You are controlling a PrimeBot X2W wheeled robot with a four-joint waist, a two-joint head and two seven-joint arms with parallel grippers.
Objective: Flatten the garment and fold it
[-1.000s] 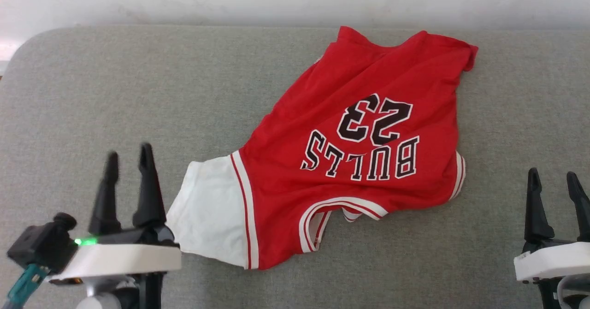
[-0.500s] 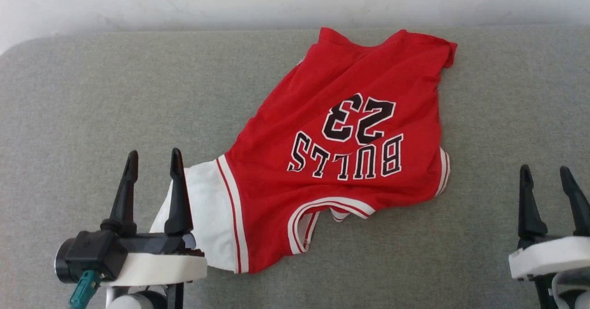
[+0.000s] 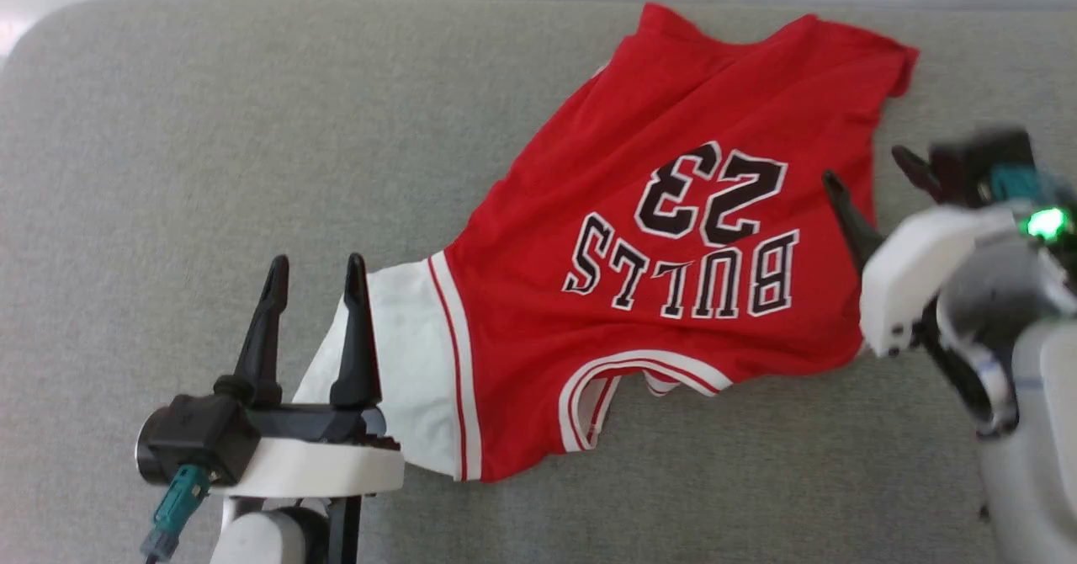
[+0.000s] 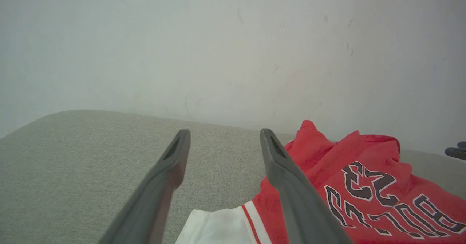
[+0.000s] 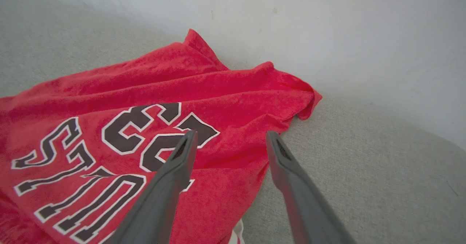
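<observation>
The crumpled red short-sleeved jersey (image 3: 673, 295) with black "23" lies centre-right on the grey fabric worktop (image 3: 168, 168); the right pincer (image 3: 865, 166), wide open and empty like the left pincer (image 3: 316, 261), has risen to its right edge, probably to start flattening

We note a broad grey woven-fabric surface (image 3: 168, 168), padded by the look of it, its far left corner rounded. Directly behind it we see a plain white wall (image 4: 218, 36), faintly scuffed and scratched in places. Light soft and even, brightest on the wall.
</observation>
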